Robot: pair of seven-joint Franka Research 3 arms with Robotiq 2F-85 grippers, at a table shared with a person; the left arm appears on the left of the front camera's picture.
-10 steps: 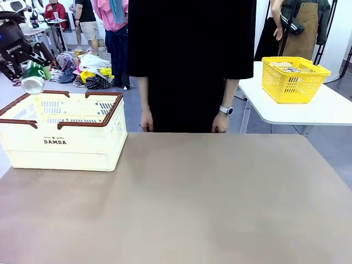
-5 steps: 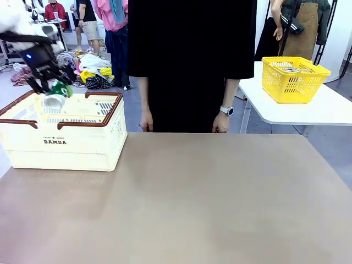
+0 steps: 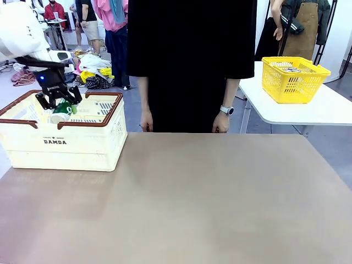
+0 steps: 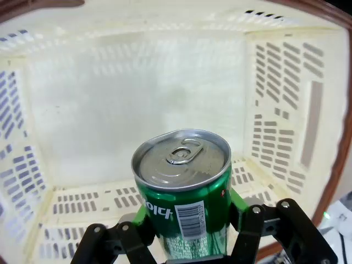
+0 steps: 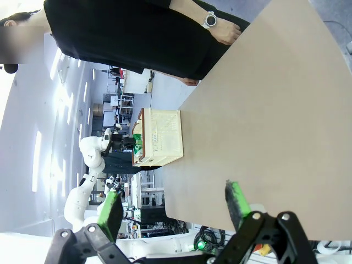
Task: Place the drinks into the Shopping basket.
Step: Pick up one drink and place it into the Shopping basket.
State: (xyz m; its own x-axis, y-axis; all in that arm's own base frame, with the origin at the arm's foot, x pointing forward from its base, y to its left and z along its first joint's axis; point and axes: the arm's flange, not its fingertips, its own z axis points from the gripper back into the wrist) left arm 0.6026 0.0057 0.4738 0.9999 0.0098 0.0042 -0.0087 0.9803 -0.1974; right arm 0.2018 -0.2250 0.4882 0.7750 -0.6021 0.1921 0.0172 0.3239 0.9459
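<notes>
- The left claw (image 3: 60, 105) is closed partway on the green can (image 3: 64, 110), one green pad against each side of its body.
- The right claw (image 5: 173, 209) stands wide open with nothing between its pads, above the brown surface (image 5: 264, 110).
- The green can hangs tilted in the mouth of the Shopping basket (image 3: 82, 144), about level with the brown rim and above the basket floor, not resting on it.
- In the left wrist view the green can (image 4: 184, 192) shows a silver top with a pull tab, white lettering and a barcode on its green side. Around it are the cream slotted walls of the Shopping basket (image 4: 286, 110).
- The front view gives the "DAMDA" print on the basket's side. It also shows a person (image 3: 190, 60) in black at the far edge of the surface (image 3: 209, 203), and a yellow mesh basket (image 3: 294, 80) on a white side surface.
- The right wrist view, rolled sideways, takes in the Shopping basket (image 5: 162, 137) from far off at the surface's end.
</notes>
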